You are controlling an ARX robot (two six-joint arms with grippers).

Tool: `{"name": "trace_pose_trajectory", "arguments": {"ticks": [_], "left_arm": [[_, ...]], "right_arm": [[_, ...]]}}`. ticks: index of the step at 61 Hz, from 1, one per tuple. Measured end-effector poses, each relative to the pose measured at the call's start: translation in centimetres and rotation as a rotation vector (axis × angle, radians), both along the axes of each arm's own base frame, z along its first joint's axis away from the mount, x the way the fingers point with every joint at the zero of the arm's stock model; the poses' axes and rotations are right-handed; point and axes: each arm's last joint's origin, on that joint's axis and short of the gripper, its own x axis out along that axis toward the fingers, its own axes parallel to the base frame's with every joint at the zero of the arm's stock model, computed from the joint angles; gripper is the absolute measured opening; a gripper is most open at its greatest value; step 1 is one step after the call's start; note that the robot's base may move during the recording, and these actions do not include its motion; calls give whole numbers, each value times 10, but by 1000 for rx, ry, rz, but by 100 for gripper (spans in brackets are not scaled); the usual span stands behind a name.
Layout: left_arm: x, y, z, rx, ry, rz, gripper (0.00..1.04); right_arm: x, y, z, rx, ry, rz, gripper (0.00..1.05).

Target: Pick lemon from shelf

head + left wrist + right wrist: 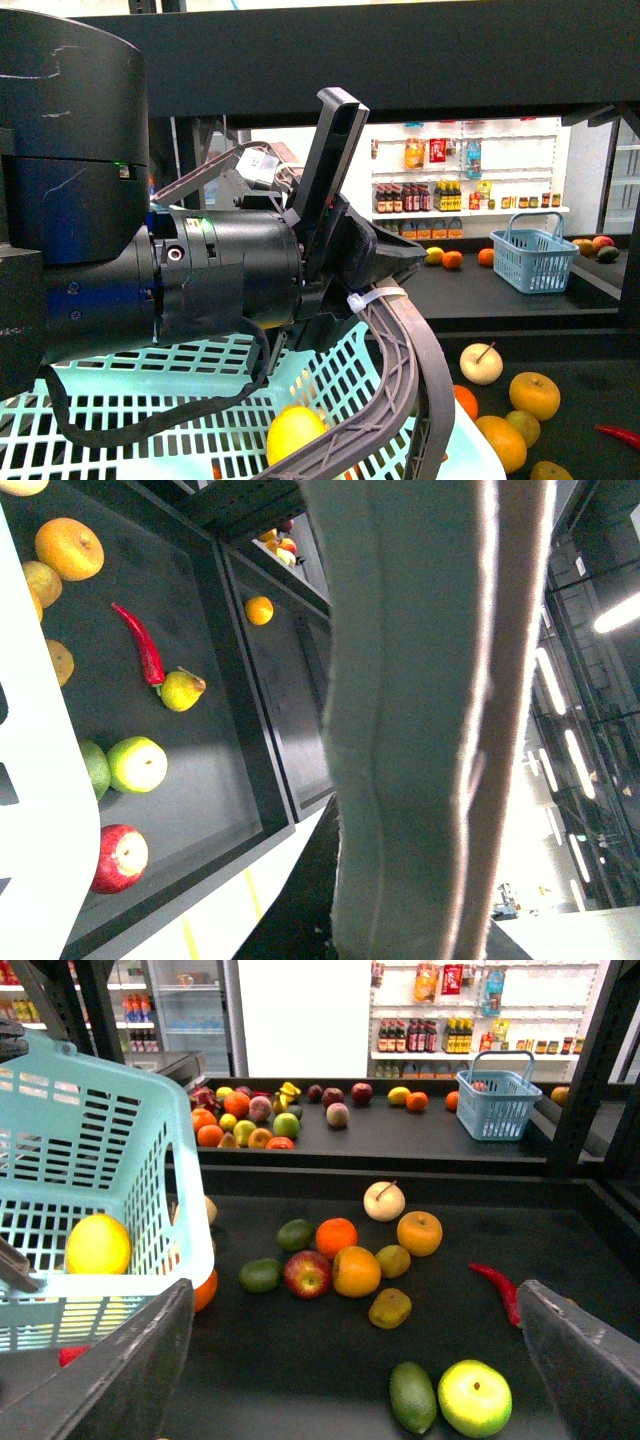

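Right wrist view shows the lemon (98, 1244) lying in our pale-blue basket (150, 1140), off the shelf (300, 1360). We judge it light, firm, waxy (grip its middle). Right gripper (350, 1360) jaws stand apart; left gripper (345, 235) seems clamped on the basket handle (410, 350).

The front view looks ahead past a close black arm; the right wrist view looks down across the black metal shelf deck (300, 1360); the left wrist view sits tilted beside it. All share the scattered fruit there.
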Motion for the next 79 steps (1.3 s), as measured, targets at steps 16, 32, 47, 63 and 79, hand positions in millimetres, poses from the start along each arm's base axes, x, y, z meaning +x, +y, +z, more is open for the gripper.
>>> {"name": "trace_pose_trajectory", "arguments": {"ticks": [16, 32, 47, 63, 79], "left_arm": [[24, 39, 6, -88, -40, 346, 7], [51, 115, 7, -279, -74, 677, 7], [62, 182, 8, -451, -156, 815, 7], [76, 244, 12, -577, -273, 873, 7], [85, 293, -13, -609, -230, 951, 7]], "right_arm": [[0, 0, 0, 0, -1, 1, 102], [0, 0, 0, 0, -1, 0, 102], [0, 0, 0, 0, -1, 0, 102], [0, 0, 0, 0, -1, 0, 102], [0, 0, 0, 0, -1, 0, 102]]}}
